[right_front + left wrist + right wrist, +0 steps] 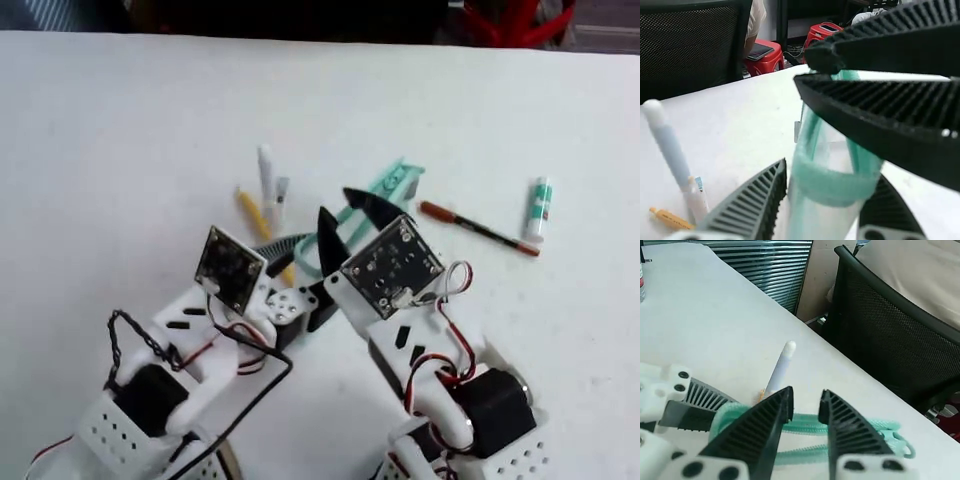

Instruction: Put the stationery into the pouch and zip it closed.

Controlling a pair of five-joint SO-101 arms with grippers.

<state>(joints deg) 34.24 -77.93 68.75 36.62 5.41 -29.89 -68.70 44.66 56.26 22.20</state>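
White tabletop carrying a white pen, yellow pencil, red-brown marker and green-and-white glue stick, all lying outside the mint-green clear plastic pouch. Left gripper is open around the pouch's near end; right gripper, fingers parted, straddles its zipper edge. In the high view both arms hide most of the pouch

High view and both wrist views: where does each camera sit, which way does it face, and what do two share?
High view: fixed above the table, looking down on both arms and the pouch.
Left wrist view: on the left wrist, looking past the left gripper at pouch and right gripper.
Right wrist view: on the right wrist, facing past the right gripper at the pouch.
Shared: pouch and white pen.
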